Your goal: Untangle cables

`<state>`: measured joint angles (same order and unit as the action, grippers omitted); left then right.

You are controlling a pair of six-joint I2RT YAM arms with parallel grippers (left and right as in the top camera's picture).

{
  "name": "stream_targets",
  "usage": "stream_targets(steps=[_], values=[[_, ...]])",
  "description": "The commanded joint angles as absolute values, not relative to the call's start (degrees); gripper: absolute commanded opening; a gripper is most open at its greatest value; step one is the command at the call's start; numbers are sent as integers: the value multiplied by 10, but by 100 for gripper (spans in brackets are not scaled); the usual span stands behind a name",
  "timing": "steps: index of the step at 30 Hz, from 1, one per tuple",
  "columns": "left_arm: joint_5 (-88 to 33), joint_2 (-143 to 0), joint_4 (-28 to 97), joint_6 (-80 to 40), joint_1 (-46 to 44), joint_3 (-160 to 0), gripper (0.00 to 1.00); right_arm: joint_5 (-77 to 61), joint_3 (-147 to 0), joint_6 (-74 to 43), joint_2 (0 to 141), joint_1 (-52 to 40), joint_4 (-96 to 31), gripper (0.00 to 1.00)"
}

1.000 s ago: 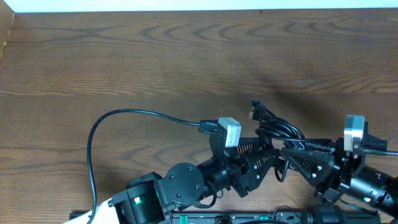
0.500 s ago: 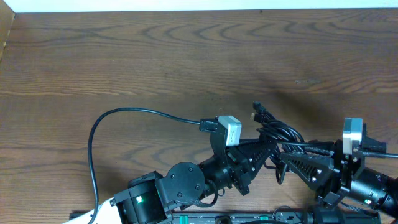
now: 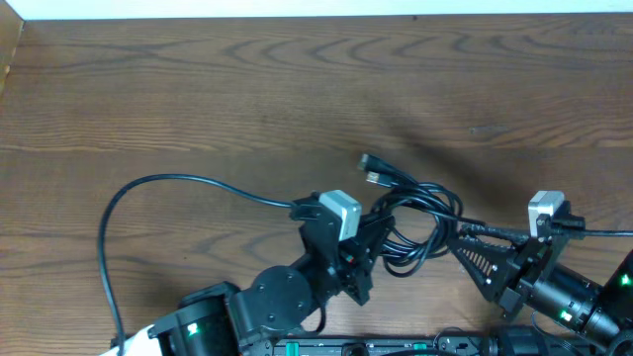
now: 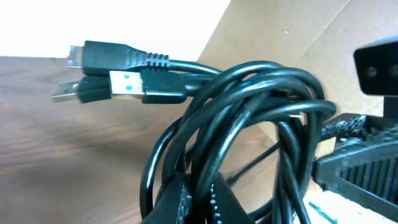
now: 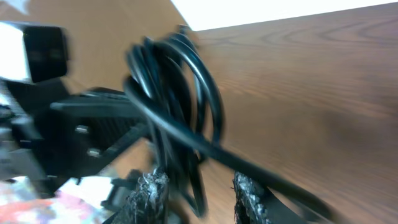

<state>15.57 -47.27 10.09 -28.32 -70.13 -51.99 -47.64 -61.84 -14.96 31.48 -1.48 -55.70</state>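
Black cables [image 3: 415, 220] bunch in the clamped left gripper [image 3: 368, 249], raised for access; the right gripper [image 3: 461, 235], fingers [image 5: 151, 190] parted, straddles 1 strand, seemingly to draw it out.

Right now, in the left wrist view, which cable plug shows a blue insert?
The middle USB plug, its open metal end facing the camera; the plug above it and the plug left of it show no blue.

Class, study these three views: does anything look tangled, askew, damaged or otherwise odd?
The thin black cables are snarled into one looped bundle between the left claw and right claw, with the plug ends jutting out together on one side. No damage is visible.
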Motion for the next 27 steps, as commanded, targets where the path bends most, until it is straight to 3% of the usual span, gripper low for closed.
stream_targets(steps=[1,20,27], values=[[184,-454,105,-242,-700,-529,7,-430,-621,-119,315,-16,-562,31],[199,-459,110,-241,-701,-529,7,-518,-621,-106,315,-16,-579,32],[100,-466,106,-242,-701,-529,7,-511,-621,-106,315,-16,-545,34]])
